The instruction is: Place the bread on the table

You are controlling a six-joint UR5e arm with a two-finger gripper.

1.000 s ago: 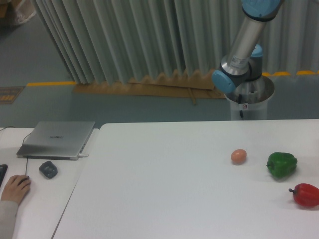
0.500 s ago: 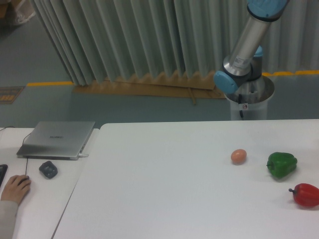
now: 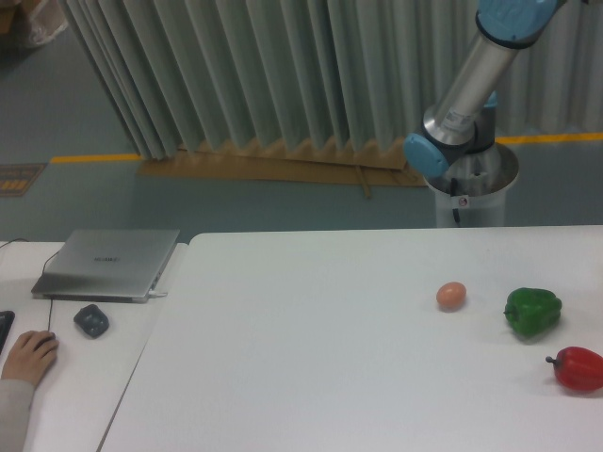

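Though I see no bread or hand above the bench [image 3: 311,358], I'd pinch its soft, light slice gently by the crust.

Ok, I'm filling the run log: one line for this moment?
bread: not in view | gripper: out of frame | arm: above far edge | table: egg, green pepper, red pepper

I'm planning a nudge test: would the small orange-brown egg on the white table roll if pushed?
Probably. The small orange-brown egg looks rounded and smooth, lying free on the flat white table, so it would likely roll, curving. Nothing touches it; the green bell pepper sits apart.
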